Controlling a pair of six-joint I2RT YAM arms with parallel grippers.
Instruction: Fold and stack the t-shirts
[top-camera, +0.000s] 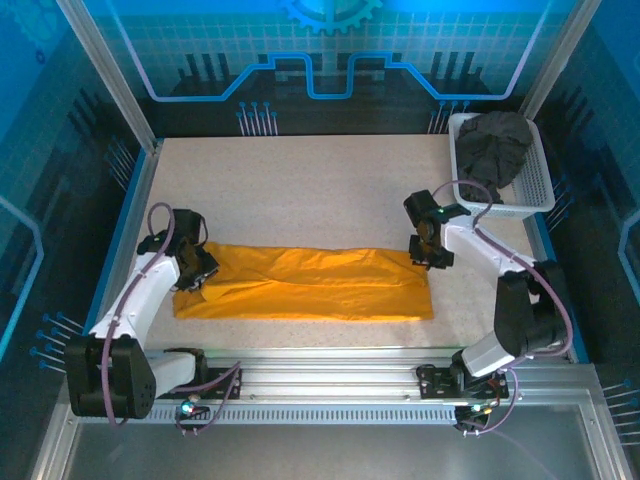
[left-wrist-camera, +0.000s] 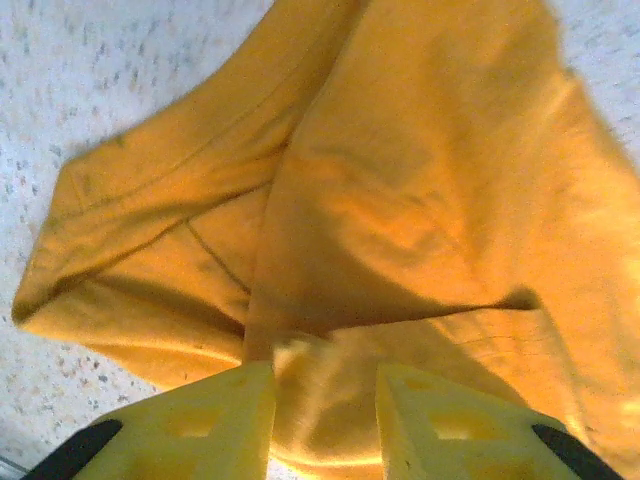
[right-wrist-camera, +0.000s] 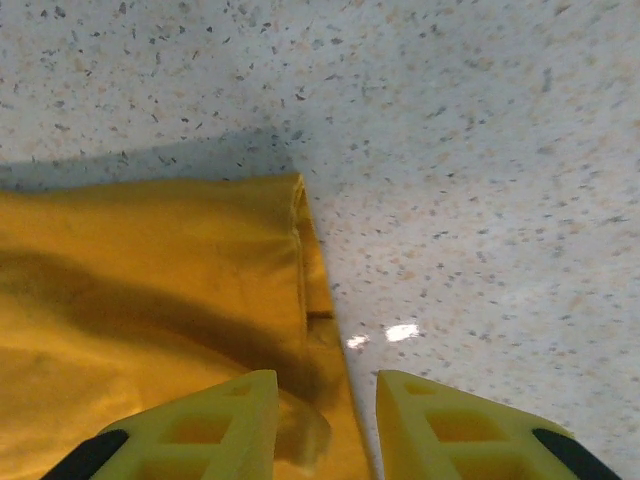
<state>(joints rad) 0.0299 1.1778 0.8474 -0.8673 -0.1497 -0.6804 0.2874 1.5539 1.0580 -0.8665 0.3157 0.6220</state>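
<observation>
The orange-yellow t-shirt (top-camera: 310, 285) lies as a long folded band across the front of the table. My left gripper (top-camera: 205, 272) sits over its left end. In the left wrist view its jaws stand apart (left-wrist-camera: 325, 375), with a rumpled hump of the orange cloth (left-wrist-camera: 400, 180) between them. My right gripper (top-camera: 432, 256) hovers at the shirt's far right corner. Seen from the right wrist, it is open (right-wrist-camera: 327, 380) and straddles the hemmed edge of the cloth (right-wrist-camera: 150, 280), gripping nothing. The dark charcoal t-shirt (top-camera: 495, 140) is bunched inside the basket.
The white mesh basket (top-camera: 540, 190) stands at the back right corner. A speckled tabletop (top-camera: 300, 180) stretches behind the orange shirt. Metal frame rails run along the left, right and near edges.
</observation>
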